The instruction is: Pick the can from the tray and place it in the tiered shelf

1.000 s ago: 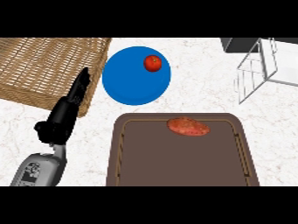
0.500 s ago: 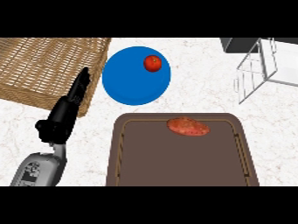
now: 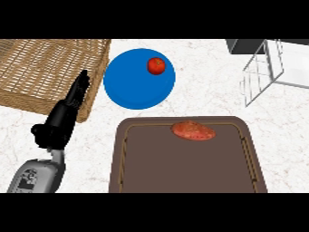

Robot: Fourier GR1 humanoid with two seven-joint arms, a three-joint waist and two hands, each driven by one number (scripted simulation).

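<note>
A dark brown tray (image 3: 183,172) lies at the lower middle of the head view. Near its far edge rests a reddish, flattened lump (image 3: 193,130); nothing shaped like a can shows on the tray. The white wire tiered shelf (image 3: 270,72) stands at the upper right, partly cut off by the view's edge. My left hand (image 3: 61,118) shows at the left, beside the tray's left edge, open with straight fingers (image 3: 80,88) pointing away from me and holding nothing. My right hand is out of the view.
A blue plate (image 3: 133,86) with a small red fruit (image 3: 156,65) on it sits beyond the tray. A wicker basket (image 3: 30,68) fills the upper left, close to my left hand's fingers. White marbled counter surrounds everything.
</note>
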